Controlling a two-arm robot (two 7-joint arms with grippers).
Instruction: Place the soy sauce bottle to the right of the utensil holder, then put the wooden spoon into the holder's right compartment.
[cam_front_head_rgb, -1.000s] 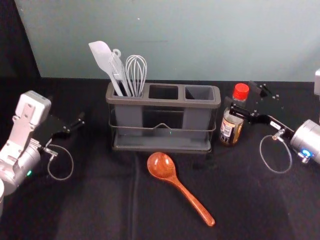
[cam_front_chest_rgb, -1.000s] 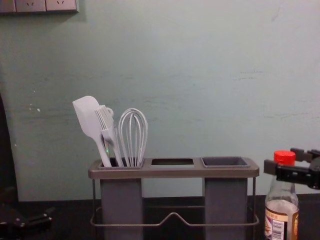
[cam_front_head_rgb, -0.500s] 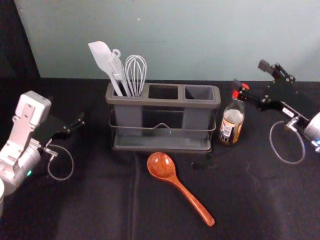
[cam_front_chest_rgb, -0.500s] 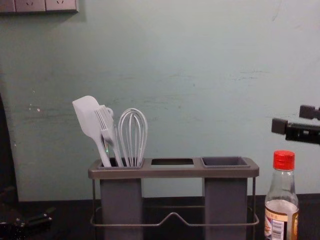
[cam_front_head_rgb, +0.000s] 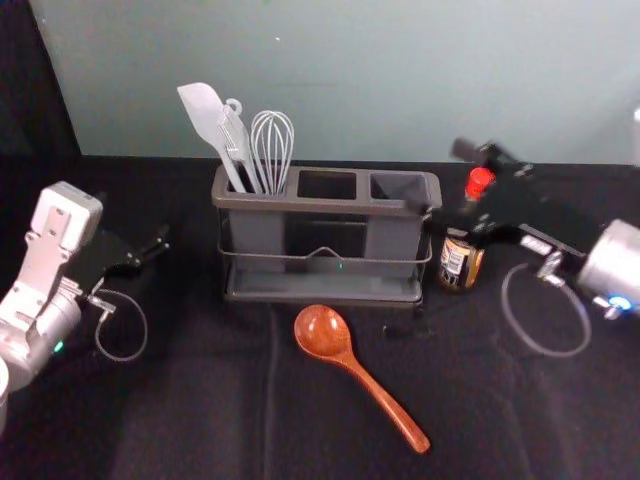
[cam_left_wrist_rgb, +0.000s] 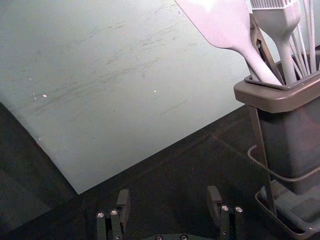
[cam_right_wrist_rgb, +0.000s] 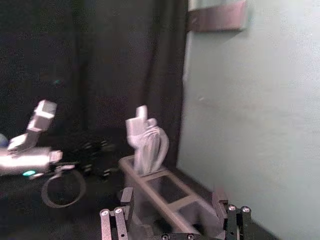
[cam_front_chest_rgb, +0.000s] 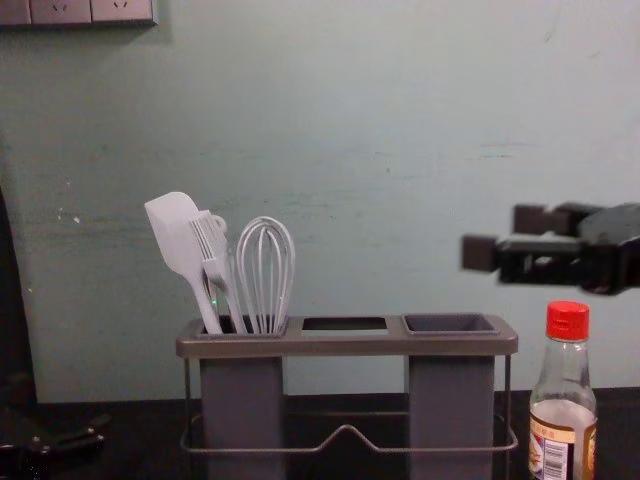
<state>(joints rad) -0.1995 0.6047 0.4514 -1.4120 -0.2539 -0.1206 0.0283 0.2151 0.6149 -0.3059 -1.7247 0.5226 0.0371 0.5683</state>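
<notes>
Watching my right gripper (cam_front_head_rgb: 446, 182), I see it reach in from the right, above the soy sauce bottle and the holder's right end, its fingers spread wide with nothing between them. The clear glass soy sauce bottle with the red cap (cam_front_head_rgb: 461, 262) stands upright just right of the grey rectangular utensil holder (cam_front_head_rgb: 320, 204), a narrow gap between their edges. The reddish-brown wooden spoon (cam_front_head_rgb: 323, 333) lies on the near side, bowl towards the holder, with room to either side. My left gripper (cam_front_head_rgb: 150, 242) is parked, open, at left.
</notes>
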